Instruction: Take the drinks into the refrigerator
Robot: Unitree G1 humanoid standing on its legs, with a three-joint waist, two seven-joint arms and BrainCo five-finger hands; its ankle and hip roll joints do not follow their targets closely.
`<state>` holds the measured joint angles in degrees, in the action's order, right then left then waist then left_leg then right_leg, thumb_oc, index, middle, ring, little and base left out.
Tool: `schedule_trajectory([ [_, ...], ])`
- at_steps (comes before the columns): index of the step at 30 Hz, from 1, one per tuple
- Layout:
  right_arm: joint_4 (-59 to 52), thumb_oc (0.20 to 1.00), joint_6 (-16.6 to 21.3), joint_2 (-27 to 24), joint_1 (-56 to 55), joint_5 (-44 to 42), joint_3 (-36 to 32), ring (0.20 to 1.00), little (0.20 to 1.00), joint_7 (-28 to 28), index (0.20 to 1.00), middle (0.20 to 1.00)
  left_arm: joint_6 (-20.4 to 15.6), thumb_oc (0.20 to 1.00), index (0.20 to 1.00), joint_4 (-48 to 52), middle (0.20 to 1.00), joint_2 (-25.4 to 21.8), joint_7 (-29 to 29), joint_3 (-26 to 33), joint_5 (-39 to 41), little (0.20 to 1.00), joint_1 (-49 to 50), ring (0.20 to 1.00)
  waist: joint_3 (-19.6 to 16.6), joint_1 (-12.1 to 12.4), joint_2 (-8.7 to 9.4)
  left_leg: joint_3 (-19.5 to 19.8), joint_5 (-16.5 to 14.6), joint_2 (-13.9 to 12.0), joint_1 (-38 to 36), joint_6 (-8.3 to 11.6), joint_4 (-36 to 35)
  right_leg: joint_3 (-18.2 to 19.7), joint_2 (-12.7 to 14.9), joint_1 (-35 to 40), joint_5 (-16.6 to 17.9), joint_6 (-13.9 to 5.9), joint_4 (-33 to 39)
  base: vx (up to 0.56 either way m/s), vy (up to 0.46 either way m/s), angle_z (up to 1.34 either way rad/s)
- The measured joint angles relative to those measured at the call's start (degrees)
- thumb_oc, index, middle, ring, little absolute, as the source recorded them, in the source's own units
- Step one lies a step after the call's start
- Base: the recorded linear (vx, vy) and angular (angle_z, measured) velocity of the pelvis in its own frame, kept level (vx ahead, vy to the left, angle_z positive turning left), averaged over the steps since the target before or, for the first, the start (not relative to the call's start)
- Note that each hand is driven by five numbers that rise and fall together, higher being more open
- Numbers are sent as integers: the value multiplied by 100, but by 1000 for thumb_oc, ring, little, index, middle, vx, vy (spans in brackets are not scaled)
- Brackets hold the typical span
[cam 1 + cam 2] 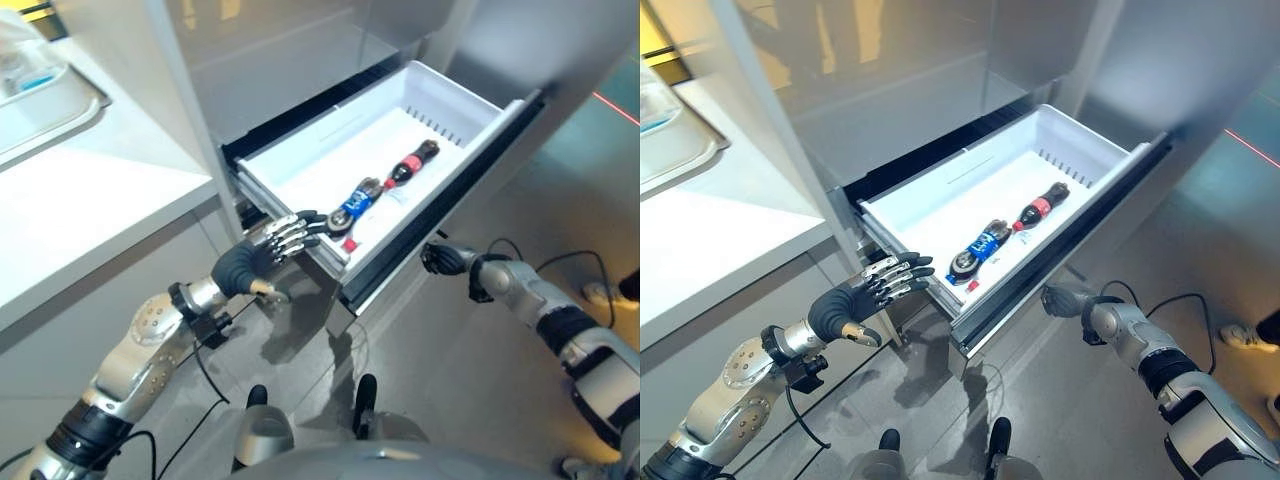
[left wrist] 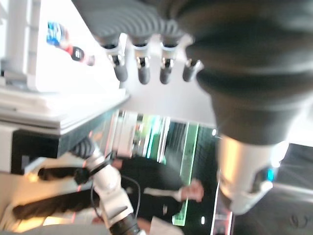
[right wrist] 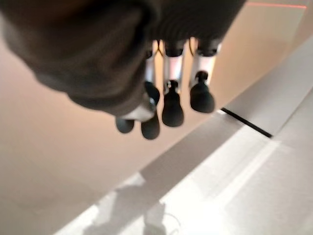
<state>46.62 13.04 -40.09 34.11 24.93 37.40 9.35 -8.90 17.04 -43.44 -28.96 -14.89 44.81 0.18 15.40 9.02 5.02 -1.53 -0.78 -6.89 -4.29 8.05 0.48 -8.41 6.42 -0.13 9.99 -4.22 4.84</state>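
From your head cameras, two dark cola bottles, blue-labelled (image 1: pixel 357 203) and red-labelled (image 1: pixel 410 164), lie in the open white refrigerator drawer (image 1: pixel 300 150) near its front wall. Your left hand (image 1: pixel 262 251), fingers extended, hovers beside the drawer's front-left corner. In the right wrist view, your right hand (image 3: pixel 168 100) hangs curled and empty below the drawer front.

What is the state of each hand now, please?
Left hand: open, fingers straight at the drawer corner, holding nothing.
Right hand: fingers curled, holding nothing, below the drawer front.

drawer (image 1: pixel 940 200) open above | two bottles (image 1: pixel 978 250) mid-tray | back half free | counter (image 1: pixel 730 215) flanks left
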Motion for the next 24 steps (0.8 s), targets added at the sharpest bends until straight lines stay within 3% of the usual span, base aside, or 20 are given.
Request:
schedule_trajectory([
  [7, 434, 200, -60, 37, 494, 145, 241, 200, 200, -149, 200, 200, -49, 1000, 1000, 9, 1000, 81, 31, -11, 151, 1000, -19, 1000, 41, 8, -58, 291, 87, -19, 57, 3, -154, -305, 4, 105, -89, -18, 31, -9, -12, 22],
  [16, 1045, 200, -160, -18, 1187, 135, 391, 200, 200, -283, 200, 200, -94, 1000, 1000, 18, 1000, 130, 149, -72, 170, 1000, -109, 1000, 134, 315, -161, 1184, 292, 27, 492, 33, -113, -1191, 52, 207, -210, -10, 32, -2, -28, 49],
  [24, 974, 200, -90, 154, 2223, -164, 381, 200, 200, -887, 200, 200, -100, 1000, 1000, 18, 1000, 141, 200, -250, 212, 1000, -365, 1000, 221, 643, -281, 1562, 363, 135, 611, 66, -63, -1548, 128, 335, -270, -73, 31, 0, 14, 26],
])
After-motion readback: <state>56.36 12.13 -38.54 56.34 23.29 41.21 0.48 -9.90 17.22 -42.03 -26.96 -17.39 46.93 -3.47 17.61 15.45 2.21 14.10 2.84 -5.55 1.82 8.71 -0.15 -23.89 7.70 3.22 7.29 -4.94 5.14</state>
